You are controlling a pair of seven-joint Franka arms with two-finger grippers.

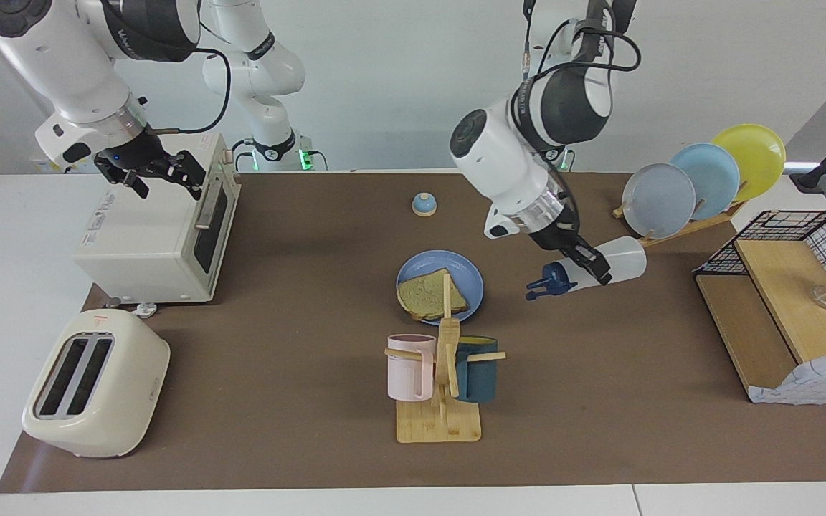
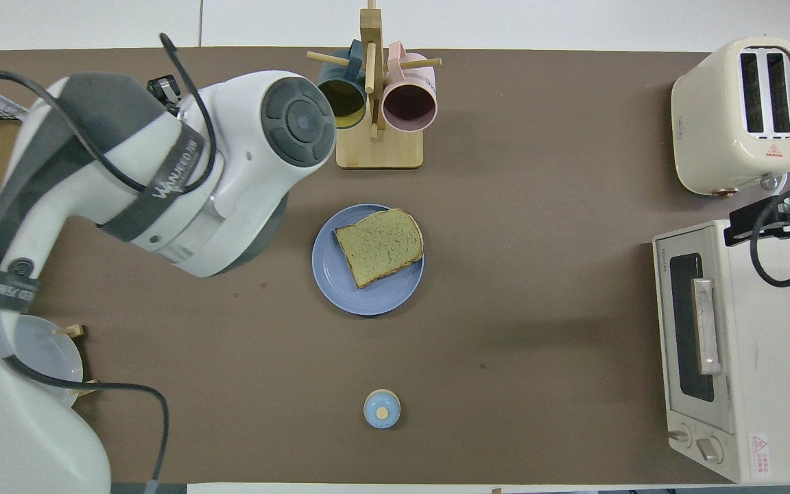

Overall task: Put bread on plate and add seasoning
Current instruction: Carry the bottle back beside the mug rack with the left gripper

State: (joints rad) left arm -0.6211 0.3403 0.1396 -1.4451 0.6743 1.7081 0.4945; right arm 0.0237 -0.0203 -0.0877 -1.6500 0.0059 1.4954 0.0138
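While my left gripper point(image 1: 589, 266) pinches the seasoning point(image 1: 592, 266) tilted above bare mat beside the plate point(image 1: 473, 276) bearing the bread point(image 1: 427, 295), my right gripper point(image 1: 158, 172) waits spread over the oven point(image 1: 151, 236), the mug tree point(image 1: 445, 373) standing farther out.

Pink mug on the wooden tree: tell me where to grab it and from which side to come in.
Grip the pink mug across its ribbed body, coming from the right arm's end of the table. It hangs by its handle on a peg of the mug tree, with the teal mug on the post's other flank, so that outer flank alone looks free.
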